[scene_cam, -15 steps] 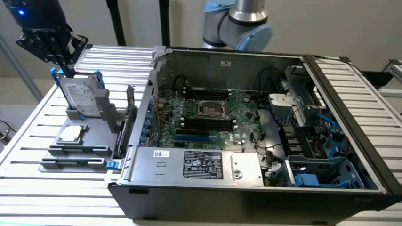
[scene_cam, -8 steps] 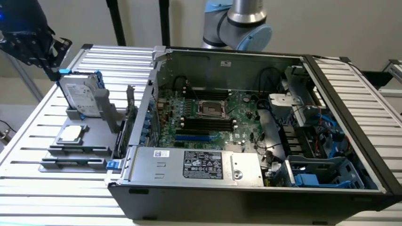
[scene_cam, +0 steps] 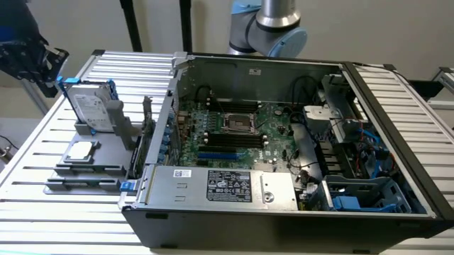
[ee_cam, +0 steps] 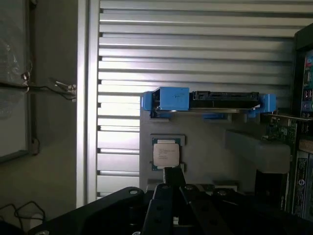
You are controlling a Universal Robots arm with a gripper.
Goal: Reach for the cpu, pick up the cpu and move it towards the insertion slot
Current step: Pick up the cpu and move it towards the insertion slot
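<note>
Jaws closed, clear of cpu (ee_cam: pixel 166 155)

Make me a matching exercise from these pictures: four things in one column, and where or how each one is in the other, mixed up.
1 cpu
2 hard drive
3 insertion slot
4 gripper

A on the motherboard inside the case
B shut, holding nothing
C flat on the grey holder
D upright in a blue-edged bracket

Pairs: 1-C, 2-D, 3-A, 4-B

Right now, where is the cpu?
On the exterior view's left, the cpu lies on the grey holder, outside the computer case, next to the upright hard drive.
</note>
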